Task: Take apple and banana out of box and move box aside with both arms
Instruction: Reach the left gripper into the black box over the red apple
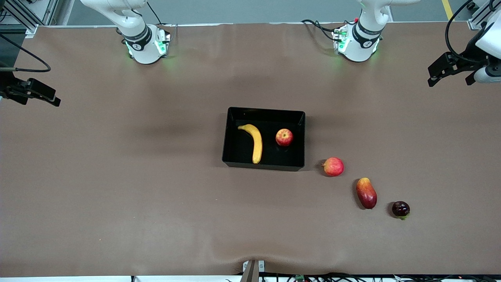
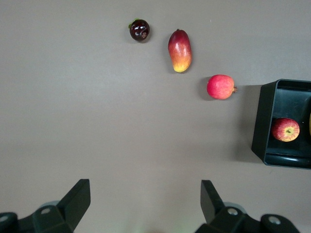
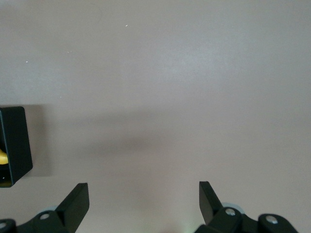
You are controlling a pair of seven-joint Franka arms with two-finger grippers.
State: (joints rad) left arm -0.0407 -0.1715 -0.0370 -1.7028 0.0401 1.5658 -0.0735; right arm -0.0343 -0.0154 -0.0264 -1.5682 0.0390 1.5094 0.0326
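While both fruits lie in box (image 1: 264,164), nothing begun: left gripper (image 2: 143,204) and right gripper (image 3: 143,201) wide open, empty, well apart from it. Next, reach down for apple (image 1: 284,137) or banana (image 1: 254,141).

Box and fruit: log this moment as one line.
banana, apple: in box | left gripper: open, empty, over bare table | right gripper: open, empty, over bare table | step: not started

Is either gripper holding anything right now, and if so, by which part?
Nothing is held. The left gripper and right gripper hang over bare table with open, empty jaws. The apple and banana lie in the box.
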